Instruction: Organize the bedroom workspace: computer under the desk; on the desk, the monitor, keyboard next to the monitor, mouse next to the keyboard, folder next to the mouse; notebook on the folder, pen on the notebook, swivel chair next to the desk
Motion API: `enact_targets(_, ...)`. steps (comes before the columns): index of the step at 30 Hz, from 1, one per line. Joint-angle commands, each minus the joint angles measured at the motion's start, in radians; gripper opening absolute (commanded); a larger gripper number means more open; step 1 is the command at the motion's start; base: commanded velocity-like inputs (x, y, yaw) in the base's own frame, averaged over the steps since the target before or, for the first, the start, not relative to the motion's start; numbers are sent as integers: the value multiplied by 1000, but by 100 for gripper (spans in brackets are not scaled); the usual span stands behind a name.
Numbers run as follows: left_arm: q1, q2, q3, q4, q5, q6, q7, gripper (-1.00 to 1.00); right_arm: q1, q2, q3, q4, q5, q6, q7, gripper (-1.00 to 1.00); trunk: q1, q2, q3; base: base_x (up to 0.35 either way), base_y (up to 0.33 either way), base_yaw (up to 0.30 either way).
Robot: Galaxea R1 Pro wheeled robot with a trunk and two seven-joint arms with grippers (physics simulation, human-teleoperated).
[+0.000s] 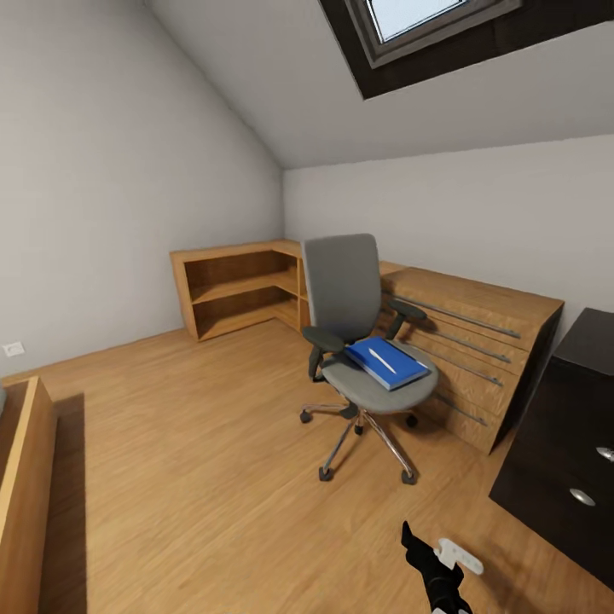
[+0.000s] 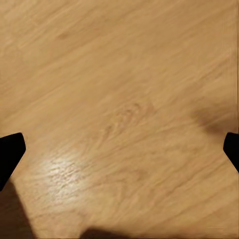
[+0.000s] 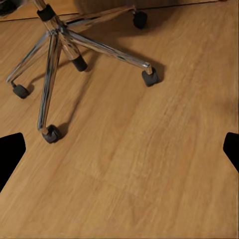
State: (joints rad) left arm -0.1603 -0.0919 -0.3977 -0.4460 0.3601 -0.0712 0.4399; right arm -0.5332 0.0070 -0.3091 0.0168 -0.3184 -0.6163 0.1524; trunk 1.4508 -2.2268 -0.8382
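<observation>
The grey swivel chair (image 1: 344, 294) stands mid-room on the wood floor. On its seat lies the blue folder (image 1: 394, 367), with the thin white pen (image 1: 381, 360) lying on top of it. At the right edge is the desk (image 1: 554, 443), showing its dark drawer unit and round silver knobs. My right gripper (image 1: 437, 558) hangs low in front of the chair, open; in the right wrist view (image 3: 119, 152) it looks down on the chair's chrome base (image 3: 59, 42). My left gripper (image 2: 119, 149) is open over bare floor. The computer, monitor, keyboard, mouse and notebook are out of view.
A light wood drawer chest (image 1: 477, 358) stands right behind the chair, against the desk's drawer unit. A low wooden corner shelf (image 1: 234, 290) fills the far corner. A wooden frame (image 1: 26, 477) juts in at the near left. Open floor lies left of the chair.
</observation>
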Motion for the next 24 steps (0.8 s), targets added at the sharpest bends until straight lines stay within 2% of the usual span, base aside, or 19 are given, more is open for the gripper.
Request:
enact_targets(1,-1,1,-9,3,11,-10,7,100,-1,-1,-4,1,-10,-3,10,100,-4,7,2,0,0,-222)
enact_targets(13,-1,7,-7,16,18,-25,8,100,4,-22,-3,0,-9,-9,10,100,-50,91,38,0,0,-258)
enact_targets(18,-1,10,8,17,48,-24,6,100,5,-21,-3,1,-7,-19,11,100,-69,126,52,0,0,-191)
enact_targets(24,-1,10,13,18,93,-24,4,100,14,-25,-3,1,-7,-22,11,100,-92,168,70,0,0,-45)
